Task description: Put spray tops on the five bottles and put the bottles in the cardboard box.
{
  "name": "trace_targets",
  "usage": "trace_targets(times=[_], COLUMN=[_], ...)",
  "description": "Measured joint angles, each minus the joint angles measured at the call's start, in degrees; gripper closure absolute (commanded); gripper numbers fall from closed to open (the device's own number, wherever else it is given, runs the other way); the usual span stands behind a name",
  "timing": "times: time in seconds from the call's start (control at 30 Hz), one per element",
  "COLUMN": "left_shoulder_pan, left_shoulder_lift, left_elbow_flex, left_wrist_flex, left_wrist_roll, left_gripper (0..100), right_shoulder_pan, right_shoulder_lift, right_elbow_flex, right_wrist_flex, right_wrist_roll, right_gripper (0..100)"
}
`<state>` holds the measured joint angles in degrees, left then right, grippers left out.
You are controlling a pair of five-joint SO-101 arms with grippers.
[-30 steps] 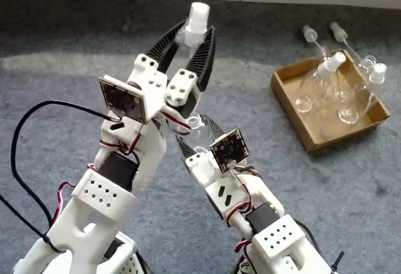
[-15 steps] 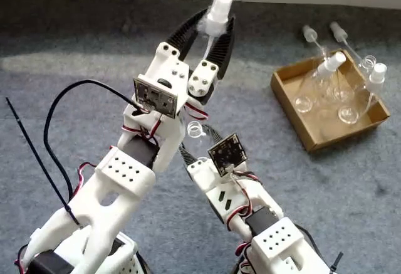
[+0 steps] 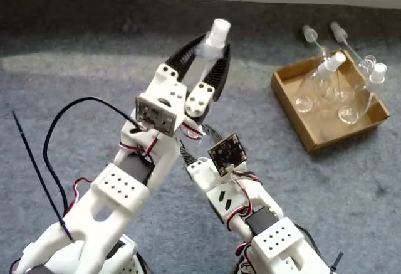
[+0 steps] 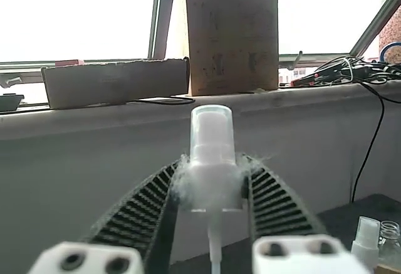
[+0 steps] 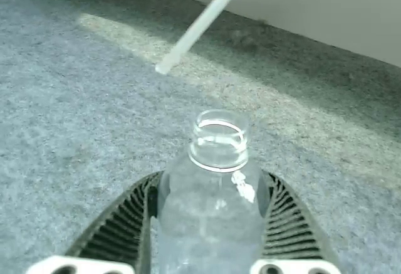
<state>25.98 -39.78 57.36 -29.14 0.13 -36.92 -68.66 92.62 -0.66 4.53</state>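
Spray top (image 4: 211, 152), white with a clear cap, sits pinched between the black ribbed fingers (image 4: 141, 208) of the left gripper (image 4: 212, 172). The jaws are closed on its collar from either side. The nozzle stands clear of the fingertips and the thin dip tube (image 4: 215, 255) hangs down between them.

Seen from above, the left gripper (image 3: 210, 47) holds the spray top (image 3: 217, 31) raised over the grey carpet (image 3: 75, 86), out beyond the right arm.

The right gripper (image 5: 213, 189) is clamped on a clear bottle (image 5: 216, 205), with one ribbed finger (image 5: 122, 221) pressed against each flank below the shoulder. The bottle's open neck (image 5: 218, 135) stands upright and reaches past the fingertips. The free end of the dip tube (image 5: 202, 18) hangs in the air apart from the bottle's mouth, not inside it.

In the high view the bottle (image 3: 191, 133) is largely hidden under the left arm's wrist, and the right gripper (image 3: 199, 139) lies just below it.

The cardboard box (image 3: 289, 101) rests on the carpet well apart, on the right arm's side. It holds several clear bottles, two of them capped (image 3: 330, 64) (image 3: 378, 72). Two loose tops (image 3: 309, 34) (image 3: 338, 31) lie on the carpet just behind the box.
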Motion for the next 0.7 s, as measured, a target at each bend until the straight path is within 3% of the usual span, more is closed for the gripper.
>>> trace_targets(times=[0.13, 0.3, 0.7], left_shoulder_pan=[-0.09, -5.71, -8.53], left_shoulder_lift=[-6.86, -18.11, -44.57], left_elbow_flex=[3.96, 10.29, 12.04], left_wrist_flex=[0.0, 1.41, 36.31], left_wrist_roll=[0.0, 0.0, 0.0], left_gripper=[100, 100, 100], right_shoulder_pan=[0.0, 0.0, 0.0], right_shoulder_lift=[0.0, 0.0, 0.0], right_elbow_flex=[0.0, 0.0, 0.0], right_wrist_flex=[0.0, 0.0, 0.0], right_wrist_roll=[0.0, 0.0, 0.0], right_gripper=[90.3, 90.3, 90.3])
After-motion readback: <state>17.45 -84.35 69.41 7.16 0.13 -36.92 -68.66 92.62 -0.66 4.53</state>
